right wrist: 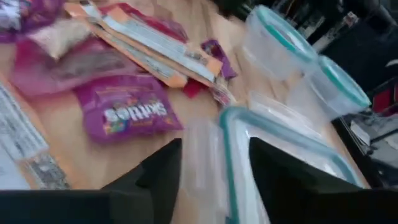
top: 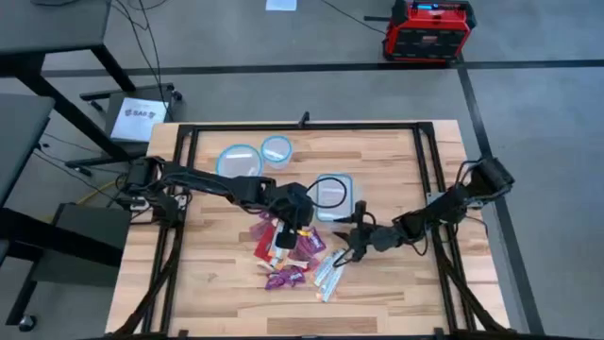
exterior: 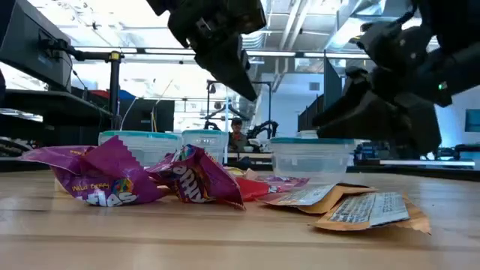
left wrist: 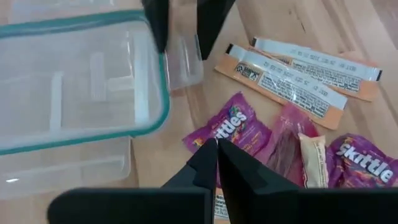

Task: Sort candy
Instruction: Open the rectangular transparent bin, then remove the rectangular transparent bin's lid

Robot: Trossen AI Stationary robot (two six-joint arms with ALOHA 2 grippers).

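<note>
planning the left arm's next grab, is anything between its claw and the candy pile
Nothing visible blocks it. The left claw hangs shut directly over the candy pile, with open air below. The rectangular container sits beside the pile, not over it.

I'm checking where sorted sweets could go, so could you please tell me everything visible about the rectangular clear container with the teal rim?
The rectangular clear plastic container with a teal rim sits upright and lidded on the wooden table, just beyond the candy pile. Its walls are transparent with rounded corners, and it appears empty. The open right gripper straddles one rim edge; the shut left gripper is beside it.
</note>
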